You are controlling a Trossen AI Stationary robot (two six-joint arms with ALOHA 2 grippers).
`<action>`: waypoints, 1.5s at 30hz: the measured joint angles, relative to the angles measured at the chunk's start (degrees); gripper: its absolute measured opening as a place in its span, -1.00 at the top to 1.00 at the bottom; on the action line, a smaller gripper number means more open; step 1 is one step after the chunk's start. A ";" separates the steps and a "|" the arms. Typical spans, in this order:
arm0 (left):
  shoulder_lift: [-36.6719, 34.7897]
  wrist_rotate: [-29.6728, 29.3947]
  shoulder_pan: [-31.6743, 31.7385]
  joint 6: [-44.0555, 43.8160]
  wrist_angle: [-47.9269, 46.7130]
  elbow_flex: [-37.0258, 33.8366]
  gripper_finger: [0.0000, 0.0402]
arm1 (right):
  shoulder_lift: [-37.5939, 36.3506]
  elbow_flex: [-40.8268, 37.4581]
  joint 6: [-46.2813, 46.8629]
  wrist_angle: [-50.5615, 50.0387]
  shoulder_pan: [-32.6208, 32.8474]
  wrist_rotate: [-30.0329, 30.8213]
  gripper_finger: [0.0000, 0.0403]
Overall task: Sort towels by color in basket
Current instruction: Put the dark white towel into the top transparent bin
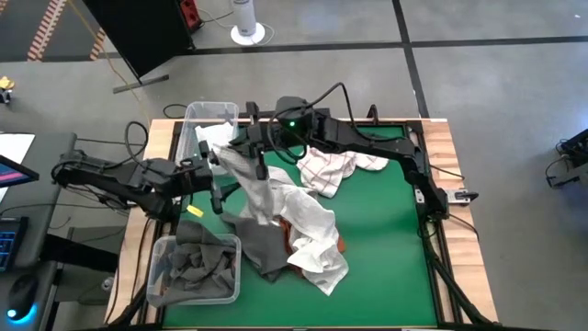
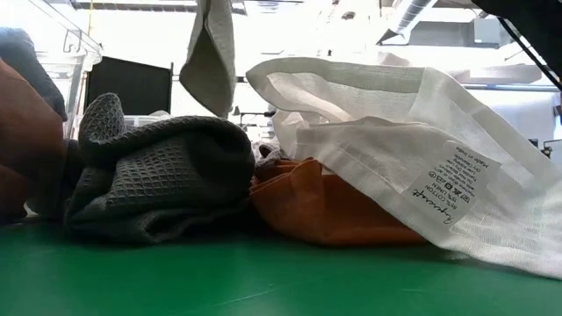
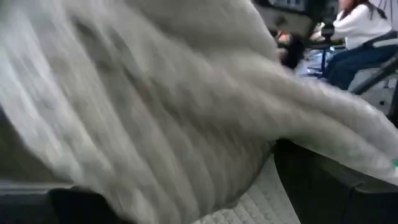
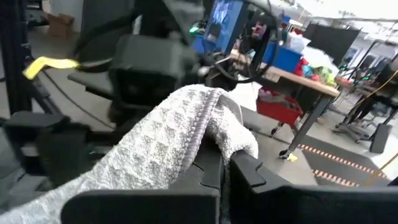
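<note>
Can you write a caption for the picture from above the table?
Right gripper lifts a white towel beside the open left gripper, with more towels piled on the green table.

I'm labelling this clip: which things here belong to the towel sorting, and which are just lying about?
Belongs to the job:
white towel, held by the right gripper
left gripper, open
checked towel
grey towel
orange towel
two clear bins

Just lying about:
cables
white floor stand
</note>
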 joint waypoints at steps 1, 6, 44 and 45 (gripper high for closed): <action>-0.01 0.02 0.20 0.59 0.88 -0.01 -0.45 | 0.01 -0.02 0.50 -0.19 0.13 0.00 0.86; -0.29 -0.07 1.51 2.56 5.97 -0.01 -0.44 | -0.09 0.02 1.19 0.25 1.17 0.05 0.80; -13.90 -26.10 1.58 16.35 2.65 -0.01 0.94 | -8.81 0.09 12.37 -36.32 1.00 25.27 -0.34; -14.21 -26.70 1.62 18.13 4.26 -0.01 0.94 | -8.60 0.09 13.47 -38.23 1.00 25.36 -0.34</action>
